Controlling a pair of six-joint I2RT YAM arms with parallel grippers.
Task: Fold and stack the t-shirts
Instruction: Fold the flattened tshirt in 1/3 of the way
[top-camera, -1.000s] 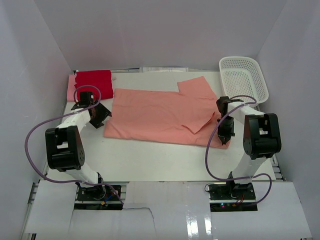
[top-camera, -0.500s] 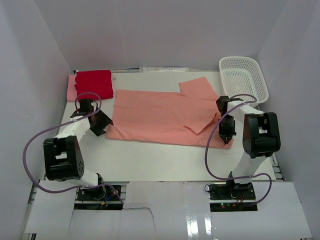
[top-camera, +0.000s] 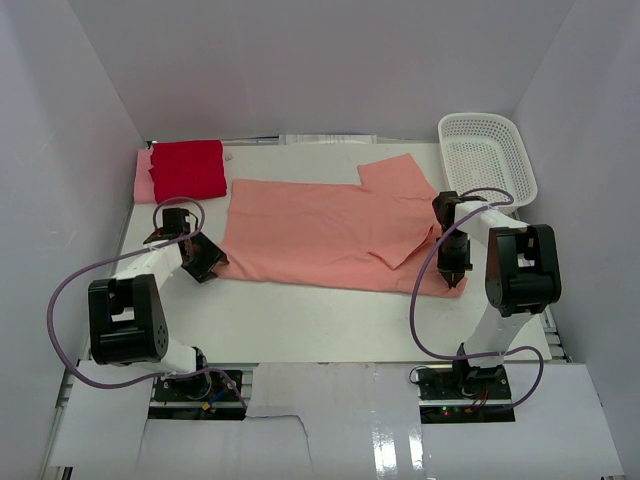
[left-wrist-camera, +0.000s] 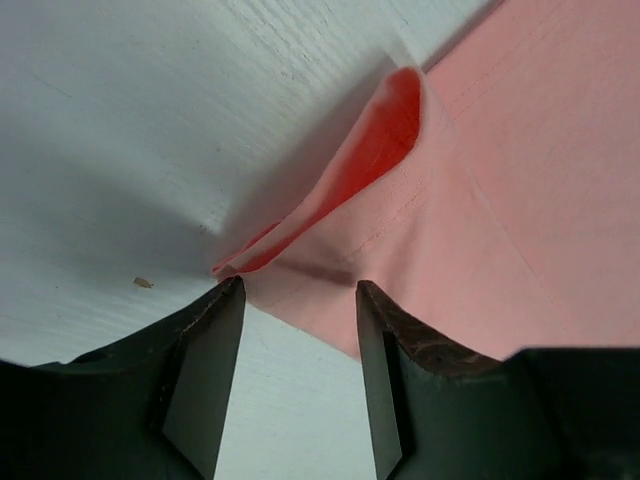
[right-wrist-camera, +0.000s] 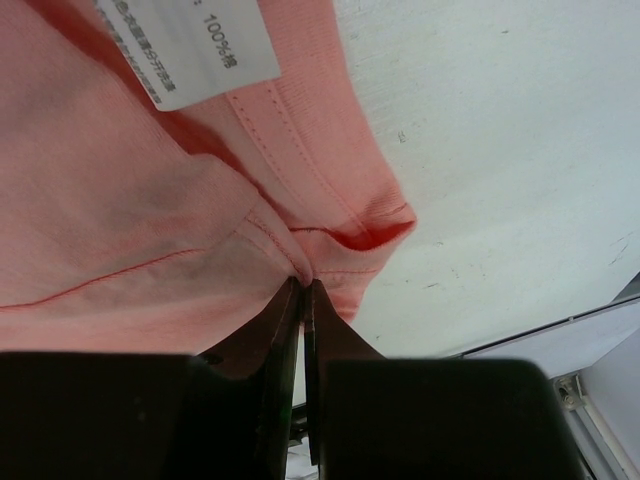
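While right jaws pinch the salmon t-shirt (top-camera: 320, 225), its lifted corner lies between open left jaws

The top camera looks down from behind over the whole table (top-camera: 300, 320), while each wrist camera looks closely past its own fingers (left-wrist-camera: 200, 380) at opposite corners of the salmon t-shirt (top-camera: 320, 230).

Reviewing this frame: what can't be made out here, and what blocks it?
Pale pink t-shirt: top view, mostly buried under the red t-shirt.
Care label: right wrist view, cut off by the top edge; print too small.
Left pincer: left wrist view, unclear whether a finger touches the hem of the salmon t-shirt.
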